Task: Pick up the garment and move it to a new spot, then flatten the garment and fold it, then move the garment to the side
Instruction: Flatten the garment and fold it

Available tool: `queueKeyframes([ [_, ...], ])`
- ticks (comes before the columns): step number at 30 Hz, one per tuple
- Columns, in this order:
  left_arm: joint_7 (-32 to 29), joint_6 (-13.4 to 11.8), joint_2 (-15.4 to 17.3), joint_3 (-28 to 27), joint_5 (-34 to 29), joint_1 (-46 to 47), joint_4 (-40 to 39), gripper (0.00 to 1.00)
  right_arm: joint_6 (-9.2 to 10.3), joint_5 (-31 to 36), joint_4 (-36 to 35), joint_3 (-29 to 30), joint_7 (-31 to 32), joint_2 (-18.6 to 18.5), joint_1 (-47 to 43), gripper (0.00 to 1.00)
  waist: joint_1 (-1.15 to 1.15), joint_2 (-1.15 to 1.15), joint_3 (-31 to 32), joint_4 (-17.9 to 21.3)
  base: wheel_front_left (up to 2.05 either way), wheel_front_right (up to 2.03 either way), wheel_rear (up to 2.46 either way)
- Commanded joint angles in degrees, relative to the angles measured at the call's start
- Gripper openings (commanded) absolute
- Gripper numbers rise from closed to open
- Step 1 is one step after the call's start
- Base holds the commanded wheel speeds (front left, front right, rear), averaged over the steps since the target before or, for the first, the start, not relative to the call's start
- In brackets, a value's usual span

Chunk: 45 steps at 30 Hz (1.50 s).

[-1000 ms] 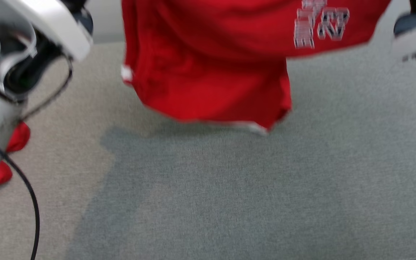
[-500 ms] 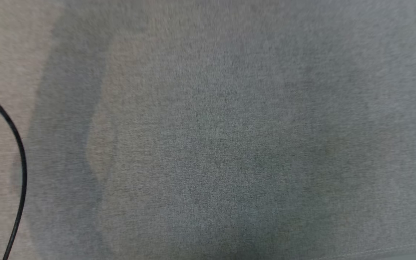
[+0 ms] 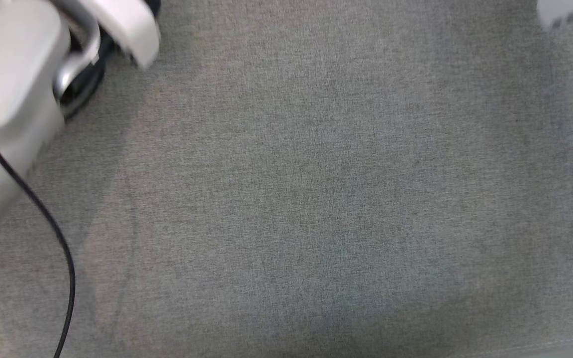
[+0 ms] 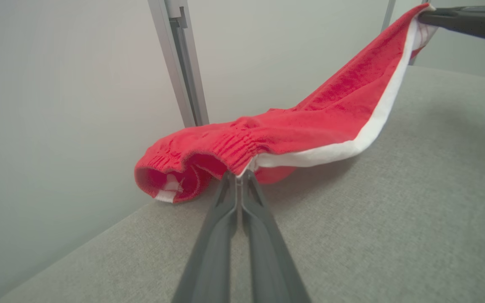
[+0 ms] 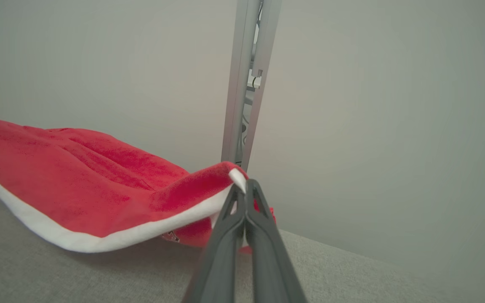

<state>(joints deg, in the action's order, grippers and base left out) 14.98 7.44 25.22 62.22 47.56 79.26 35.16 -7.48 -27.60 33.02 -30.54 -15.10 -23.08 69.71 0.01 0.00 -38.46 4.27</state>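
Garment (image 4: 318,122) hangs stretched between our grippers, mid-frame in both wrist views, low over surface (image 3: 316,199). Left gripper (image 4: 239,176) pinches waistband, right gripper (image 5: 246,190) pinches white-trimmed corner. We judge pick-up done; placing, flattening, folding, moving aside left.

No writing, number or brand can be read anywhere. The garment (image 4: 310,126) has a small white tag (image 4: 167,191) inside its gathered waistband (blank as far as can be seen). A tiny dark mark (image 5: 170,237) under its white edge is too small to make out.
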Motion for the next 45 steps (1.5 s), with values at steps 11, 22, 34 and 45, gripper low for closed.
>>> queueKeyframes([
  [11,0.2,-1.8,8.6,1.2,-3.4,-20.6,-14.1,0.00,-0.04,-3.3,-7.6,4.0,-0.1,-4.9,-24.4,0.00,-0.01,0.00,8.5,-1.0,0.00,0.00,0.00],
  [22,0.2,-10.7,12.4,1.5,-5.0,-38.8,-26.4,0.00,-0.03,-2.0,-14.9,10.8,-0.1,-4.1,-44.5,0.00,-0.01,0.00,17.4,-0.6,0.00,0.00,0.00],
  [34,0.2,-17.1,16.7,-1.3,-6.7,-52.0,-37.2,0.00,-0.02,0.6,-22.7,17.7,-0.1,-2.2,-60.9,0.00,-0.01,0.00,23.5,-0.7,0.00,0.00,0.00],
  [45,0.0,-18.6,17.4,-0.3,-5.2,-56.8,-44.0,0.00,-0.02,2.6,-29.9,23.4,0.0,-2.0,-69.0,0.00,-0.01,0.00,23.6,-1.9,0.00,0.00,0.00],
])
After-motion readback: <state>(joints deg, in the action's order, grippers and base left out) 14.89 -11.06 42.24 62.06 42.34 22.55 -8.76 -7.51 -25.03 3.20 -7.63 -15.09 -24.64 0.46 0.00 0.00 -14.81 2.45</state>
